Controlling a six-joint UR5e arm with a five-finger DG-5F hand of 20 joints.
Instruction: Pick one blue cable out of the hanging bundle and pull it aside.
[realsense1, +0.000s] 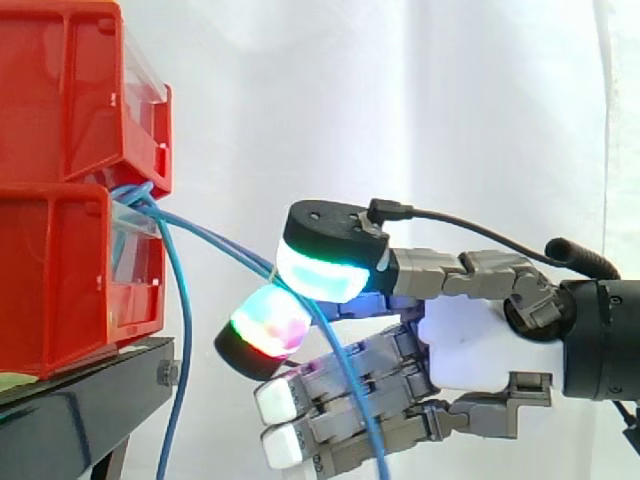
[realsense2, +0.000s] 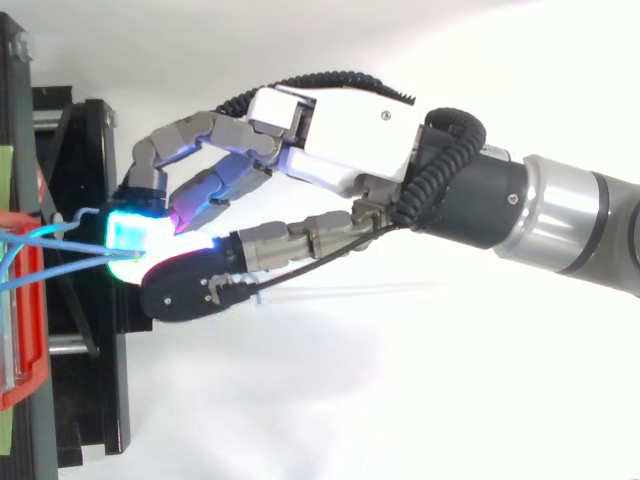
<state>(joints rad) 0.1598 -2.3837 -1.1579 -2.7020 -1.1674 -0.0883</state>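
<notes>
- Robot hand (realsense1: 470, 350): what do you see it doing?
- I see it at the right in my side view, with a white palm. Its thumb and one finger pinch a blue cable (realsense1: 215, 240) between their glowing pads (realsense1: 320, 268). The thumb pad is on top and glows green and cyan. The finger pad below it glows red, green and pink. The other fingers are bent a bit under them, with white pads, and I see nothing in them.
- Where does the cable go?
- It starts in the gap between two red bins (realsense1: 60, 100) on the left. The bins are stacked on a black stand (realsense1: 90, 410). The cable slants down to the right, goes through the pinch, then drops past the lower fingers to the bottom edge.
- And the rest?
- More blue cables (realsense1: 187, 320) come out of the same gap. They hang down just beside the lower bin, apart from the hand.
- And from above?
- From my top view the hand (realsense2: 350, 130) reaches left toward the stand. Thin blue lines run from the bin to its cyan pad.
</notes>
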